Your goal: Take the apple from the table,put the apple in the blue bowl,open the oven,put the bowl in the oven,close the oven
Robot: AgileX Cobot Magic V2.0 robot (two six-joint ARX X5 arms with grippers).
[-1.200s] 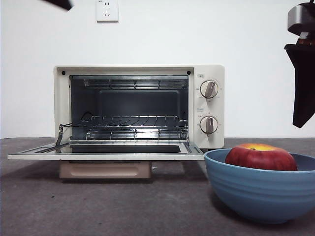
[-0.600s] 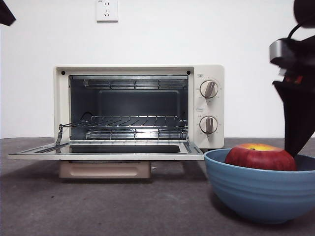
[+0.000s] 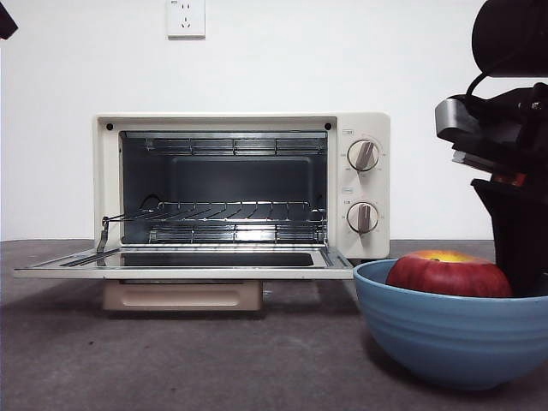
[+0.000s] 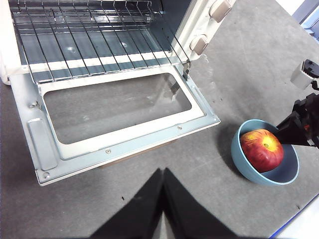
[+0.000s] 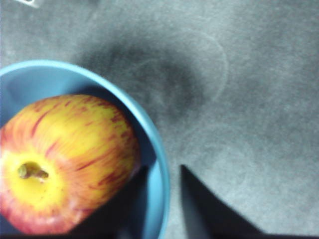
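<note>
The cream-white oven [image 3: 363, 181] stands with its door [image 4: 130, 143] dropped flat and its wire rack [image 3: 223, 210] bare. The blue bowl [image 3: 445, 342] sits on the table [image 3: 214, 360] to the oven's right, holding the red-and-yellow apple [image 3: 447, 274]. My right gripper [image 5: 162, 169] is closing and straddles the far-right rim of the bowl [image 5: 50, 67]: one jaw inside beside the apple [image 5: 60, 159], the other outside. It shows as a dark mass [image 3: 518, 257] above the bowl. My left gripper [image 4: 163, 172] is shut, empty, high over the table in front of the door.
The flat door juts out toward the table's front at about the bowl's rim height. A wall socket [image 3: 186, 17] is on the white wall behind. The table's edge [image 4: 299, 219] runs close past the bowl [image 4: 237, 149].
The right gripper has come down from the upper right onto the bowl's rim. Bowl and apple have shifted slightly left. The left arm's tip has withdrawn to the top left corner.
</note>
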